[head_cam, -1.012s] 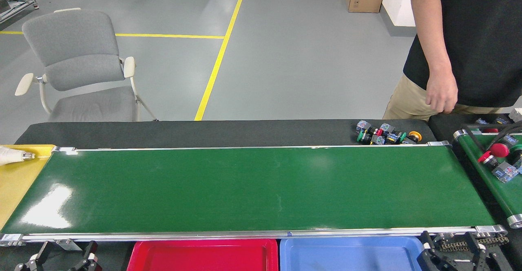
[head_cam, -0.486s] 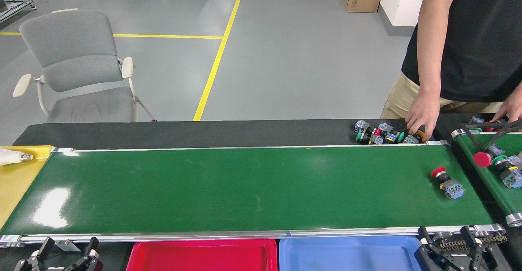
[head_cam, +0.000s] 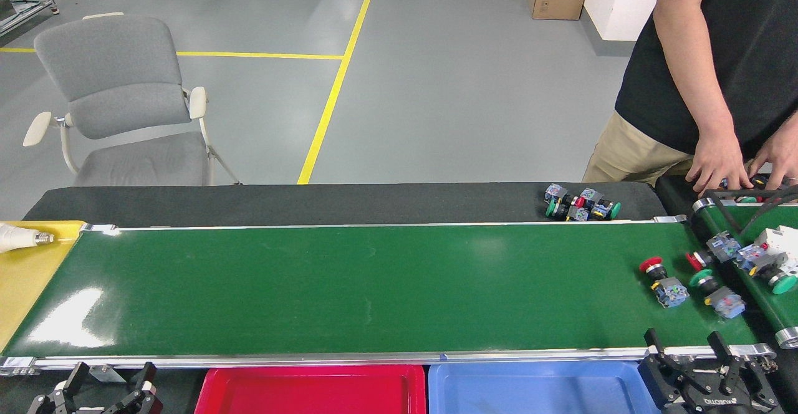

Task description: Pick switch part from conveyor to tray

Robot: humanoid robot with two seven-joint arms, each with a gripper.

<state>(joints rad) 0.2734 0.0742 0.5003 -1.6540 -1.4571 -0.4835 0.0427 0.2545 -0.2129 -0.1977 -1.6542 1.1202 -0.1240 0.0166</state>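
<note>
- Now the conveyor (head_cam: 374,283) carries three switch parts at its right end: a red-capped switch part (head_cam: 663,281) and, just beside it to the right, a green-capped switch part (head_cam: 717,292), with another red-capped one behind it, all lying on their sides.
- The left gripper (head_cam: 103,380) sits low at the bottom left, below the belt's near rail, jaws apart and holding nothing.
- The right gripper (head_cam: 695,355) sits at the bottom right by the near rail, jaws apart and empty, near the three parts but not touching them.
- A red tray (head_cam: 312,395) and a blue tray (head_cam: 536,392) lie side by side under the near rail.
- A person's hands (head_cam: 717,168) rest at the narrower belt (head_cam: 767,289) on the right, which holds more switch parts.
</note>
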